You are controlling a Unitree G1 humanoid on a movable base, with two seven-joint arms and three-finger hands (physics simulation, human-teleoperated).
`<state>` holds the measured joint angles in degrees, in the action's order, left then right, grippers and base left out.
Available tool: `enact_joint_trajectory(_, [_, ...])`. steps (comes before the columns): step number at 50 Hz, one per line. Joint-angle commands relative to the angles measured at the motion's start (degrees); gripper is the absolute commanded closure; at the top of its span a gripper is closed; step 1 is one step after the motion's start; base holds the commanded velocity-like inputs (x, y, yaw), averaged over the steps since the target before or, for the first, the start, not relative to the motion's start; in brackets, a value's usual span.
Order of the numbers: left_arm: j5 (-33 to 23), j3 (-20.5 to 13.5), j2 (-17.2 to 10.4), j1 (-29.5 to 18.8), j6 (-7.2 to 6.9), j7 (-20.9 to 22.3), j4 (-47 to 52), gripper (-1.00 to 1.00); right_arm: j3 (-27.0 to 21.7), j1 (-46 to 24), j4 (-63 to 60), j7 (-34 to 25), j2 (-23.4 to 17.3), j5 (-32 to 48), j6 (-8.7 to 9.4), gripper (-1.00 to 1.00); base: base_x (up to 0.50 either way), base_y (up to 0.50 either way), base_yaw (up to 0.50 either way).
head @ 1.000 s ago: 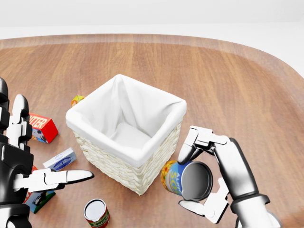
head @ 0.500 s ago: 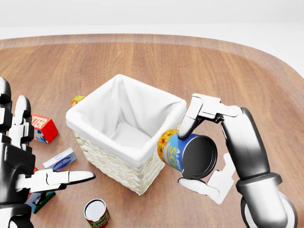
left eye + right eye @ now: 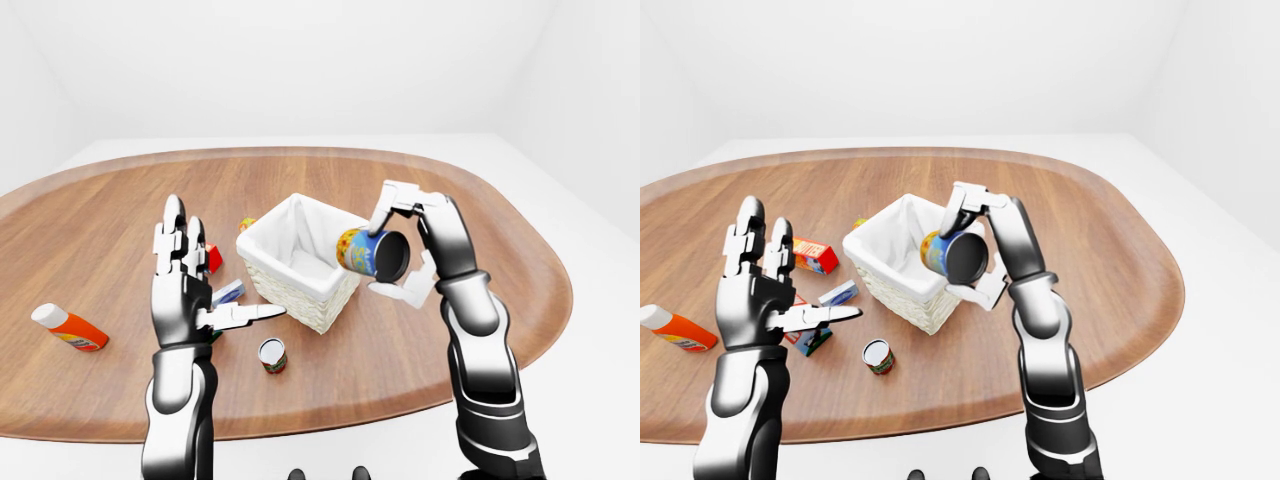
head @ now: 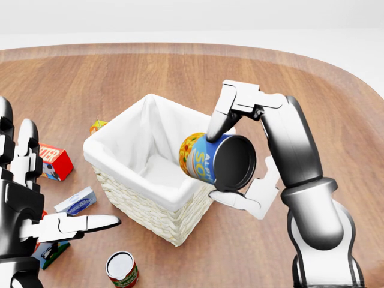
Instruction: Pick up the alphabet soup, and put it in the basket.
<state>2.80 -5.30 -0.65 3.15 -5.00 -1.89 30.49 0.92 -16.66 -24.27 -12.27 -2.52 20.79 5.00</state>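
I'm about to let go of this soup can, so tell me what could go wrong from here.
1. The soup can lies on its side in the right hand, level with the near rim of the basket, not clearly over the opening. Released now, it may hit the rim and roll onto the table.

2. The fingers pinch it only at top and bottom, so it could slip out early.

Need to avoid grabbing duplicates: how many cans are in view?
2. The alphabet soup is held by the right robot hand over the basket's rim; a red-labelled can stands on the table below the basket.
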Motion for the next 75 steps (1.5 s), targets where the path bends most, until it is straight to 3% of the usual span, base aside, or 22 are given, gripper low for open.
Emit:
enact_joint_trajectory(1, [0.24,-0.27,-0.06,-0.29,0.00,-0.01,-0.09,-1.00,0.33,-8.47,7.57,2.63,0.71,-2.25,0.00,1.00,0.00,0.00,0.00])
enact_joint_trajectory(30, [0.31,-0.25,-0.05,-0.21,0.00,-0.07,0.75,-1.00,0.52,-25.38,31.52,4.99,1.19,-3.42,0.00,1.00,0.00,0.00,0.00])
enact_joint_trajectory(54, [-0.10,0.17,0.05,0.08,0.00,-0.02,0.10,-1.00,0.41,-35.58,55.91,3.77,-0.58,2.02,0.00,1.00,0.00,0.00,0.00])
enact_joint_trajectory(75, [-0.14,0.20,0.01,-0.11,0.00,-0.09,-0.03,-1.00,0.49,-46.22,77.46,6.12,1.10,4.03,0.00,1.00,0.00,0.00,0.00])
